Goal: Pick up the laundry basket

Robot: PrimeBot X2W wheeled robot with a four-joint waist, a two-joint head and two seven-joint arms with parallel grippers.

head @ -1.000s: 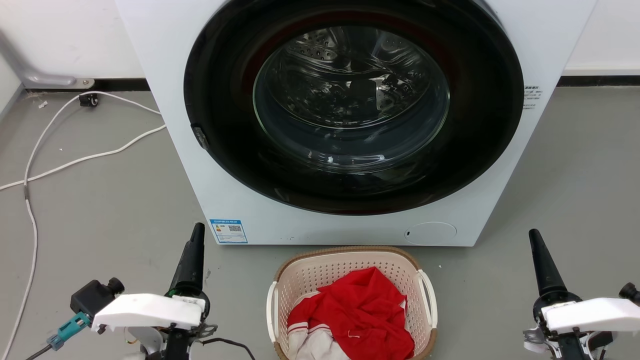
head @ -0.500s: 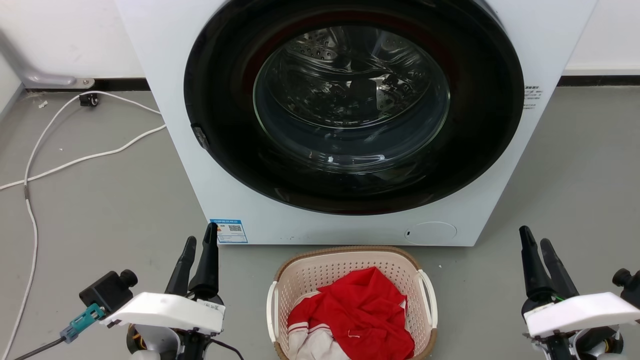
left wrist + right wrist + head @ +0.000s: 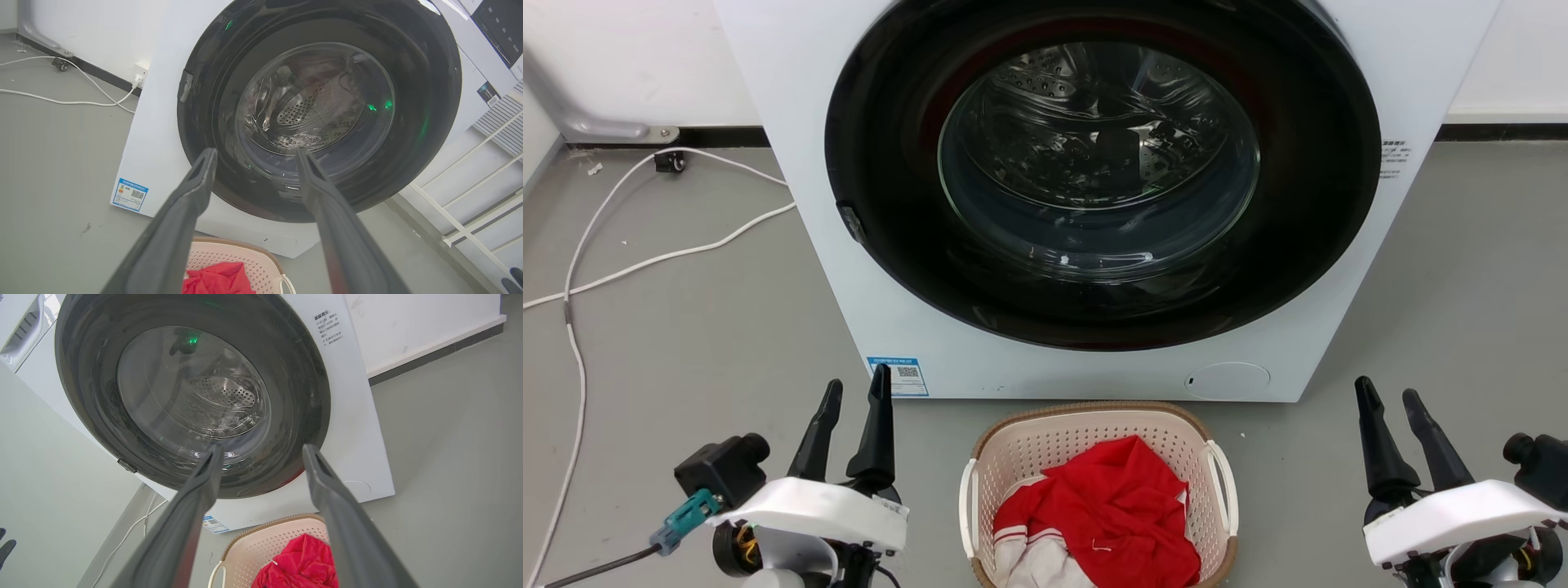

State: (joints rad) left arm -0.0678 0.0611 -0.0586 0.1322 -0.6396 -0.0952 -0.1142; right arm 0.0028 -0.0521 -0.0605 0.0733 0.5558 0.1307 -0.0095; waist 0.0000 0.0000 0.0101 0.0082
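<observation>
The laundry basket is cream with a brown rim and white loop handles. It stands on the grey floor just in front of the washer, holding red and white cloth. The basket also shows low in the left wrist view, and the basket low in the right wrist view. My left gripper hangs open to the basket's left, fingers pointing at the washer, holding nothing. Off to the basket's right, my right gripper is open too and empty. Both stand well apart from the handles.
A white front-loading washer with a shut dark round door rises right behind the basket. White cables trail over the floor at the left. A white rack stands beside the washer in the left wrist view.
Both grippers have stayed open; their fingers now stand spread. The left gripper has turned nearly in place and so has the right gripper.
</observation>
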